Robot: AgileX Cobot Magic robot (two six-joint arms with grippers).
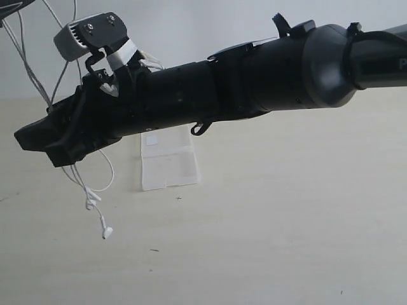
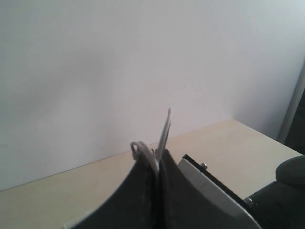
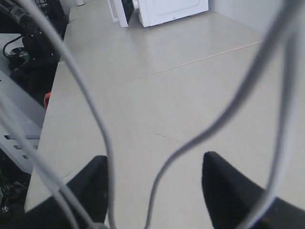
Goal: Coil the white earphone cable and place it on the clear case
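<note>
Left hand pinches the white earphone cable aloft, its strands hanging vertically between the spread fingers of the nearer right hand, earbuds dangling near the clear case on the surface.

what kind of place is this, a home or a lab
Probably a robotics lab or workroom: a black robot arm reaches over a pale table by a plain white wall, and the right wrist view shows a white cabinet-like unit and dark cabled equipment nearby.
</note>
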